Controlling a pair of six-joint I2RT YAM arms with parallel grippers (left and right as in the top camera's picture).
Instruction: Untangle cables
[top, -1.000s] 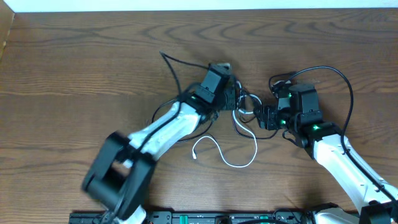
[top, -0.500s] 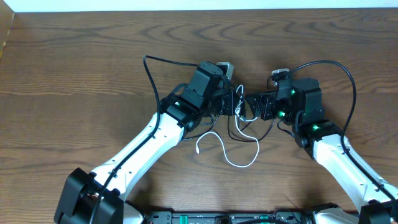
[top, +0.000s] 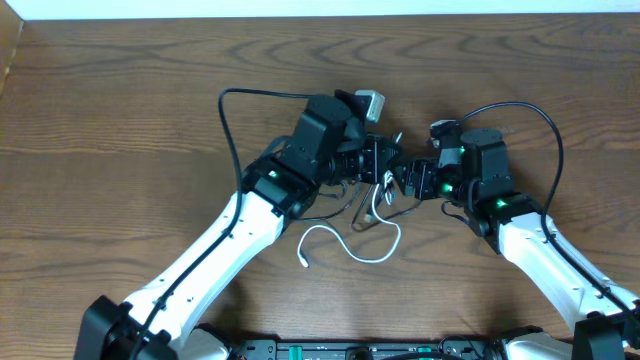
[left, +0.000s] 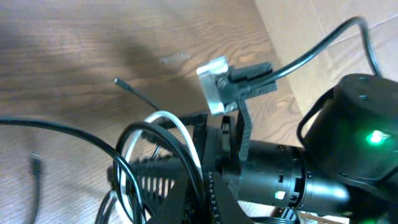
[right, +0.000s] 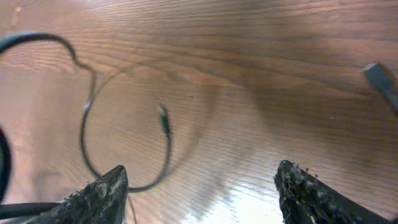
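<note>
Left gripper (top: 378, 162) clamped on cables (top: 375, 261), middle of table (top: 120, 120), tangle hanging off it. Right gripper (top: 410, 178) wide, empty, just right of knot (black loop lying under it). I'd pinch one strand only, pull away slow.

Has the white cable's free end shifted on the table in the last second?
Yes, slightly. The white cable's free end has slid left and nearer the black rail at the bottom of the overhead view.
</note>
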